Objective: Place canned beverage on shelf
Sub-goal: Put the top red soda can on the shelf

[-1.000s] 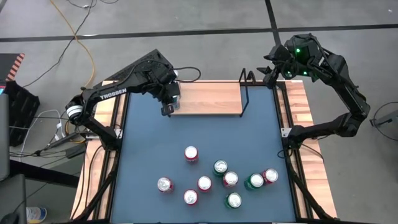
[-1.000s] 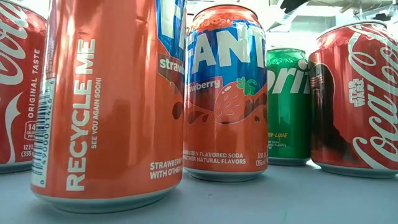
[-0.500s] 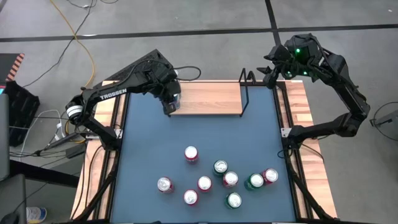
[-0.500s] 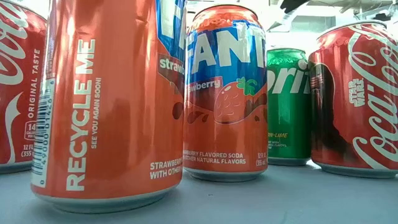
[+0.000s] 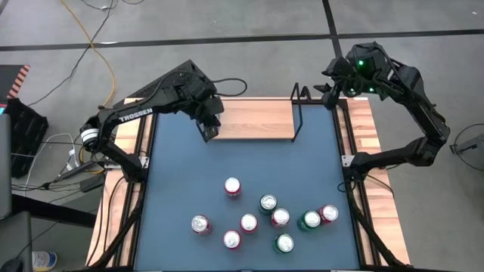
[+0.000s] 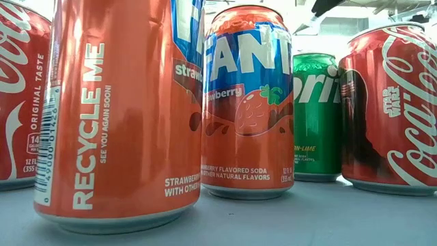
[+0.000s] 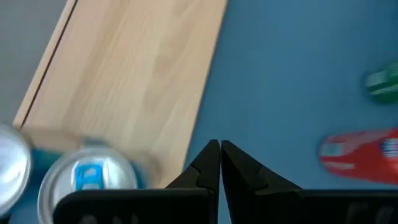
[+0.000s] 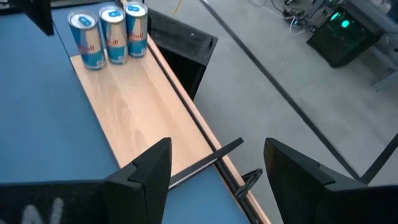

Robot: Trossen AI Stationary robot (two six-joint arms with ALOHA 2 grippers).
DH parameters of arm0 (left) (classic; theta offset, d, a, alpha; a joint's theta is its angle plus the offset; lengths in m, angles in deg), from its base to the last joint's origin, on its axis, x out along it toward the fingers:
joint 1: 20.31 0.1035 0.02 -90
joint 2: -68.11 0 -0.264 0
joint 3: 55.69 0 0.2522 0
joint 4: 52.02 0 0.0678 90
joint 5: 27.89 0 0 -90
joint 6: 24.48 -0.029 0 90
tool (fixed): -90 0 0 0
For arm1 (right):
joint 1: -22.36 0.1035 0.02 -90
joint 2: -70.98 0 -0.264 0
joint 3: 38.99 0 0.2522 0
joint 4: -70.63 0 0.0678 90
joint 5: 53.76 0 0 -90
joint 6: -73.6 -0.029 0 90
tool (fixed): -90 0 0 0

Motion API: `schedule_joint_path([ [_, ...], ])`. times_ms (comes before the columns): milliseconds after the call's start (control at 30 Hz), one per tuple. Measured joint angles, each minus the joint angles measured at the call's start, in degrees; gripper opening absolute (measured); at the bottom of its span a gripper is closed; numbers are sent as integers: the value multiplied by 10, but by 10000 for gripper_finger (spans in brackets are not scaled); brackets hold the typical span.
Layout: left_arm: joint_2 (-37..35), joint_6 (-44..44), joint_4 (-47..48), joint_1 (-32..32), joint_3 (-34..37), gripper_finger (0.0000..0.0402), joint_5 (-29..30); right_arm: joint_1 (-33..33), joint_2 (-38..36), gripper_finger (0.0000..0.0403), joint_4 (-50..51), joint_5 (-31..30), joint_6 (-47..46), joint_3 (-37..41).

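The shelf [image 5: 253, 119] lies along the far edge of the blue table [image 5: 174, 174], its black wire frame [image 5: 297, 113] standing up at the right-hand end. The left gripper [image 5: 209, 127] hangs over the shelf's left end, right at the front edge, its fingers pressed together with nothing between them. Three slim blue-and-silver cans [image 8: 109, 34] stand in a tight row at that same end, leaving the rest of the board bare out to the wire frame. The right gripper [image 5: 333, 85] waits off the table's far right corner, jaws spread wide and empty. Nine cans [image 5: 265, 215] cluster near the front of the table, well apart from the shelf, with open blue surface between.
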Motion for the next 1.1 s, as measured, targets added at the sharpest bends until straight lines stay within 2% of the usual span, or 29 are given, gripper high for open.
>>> schedule_joint_path([
  [100,0,-11,0,-9,-29,0,-38,1,0,240,14,15,-5,0],
  [267,-1,5,-14,-29,-64,6,-119,5,3,240,54,78,-43,0],
  [467,-1,69,-134,-74,-66,44,-168,44,12,240,118,112,-46,0],
  [633,0,88,-163,-112,-66,97,-145,85,12,240,103,109,-64,0],
  [800,0,70,-99,-121,-66,152,-127,111,12,247,94,105,-48,0],
  [900,0,31,-43,-140,-66,182,-114,114,12,256,88,104,-40,0],
  [1000,0,-19,9,-181,-66,204,-68,114,12,263,85,104,-39,0],
  [1100,0,-56,16,-230,-66,223,-1,114,12,266,85,104,-37,0],
])
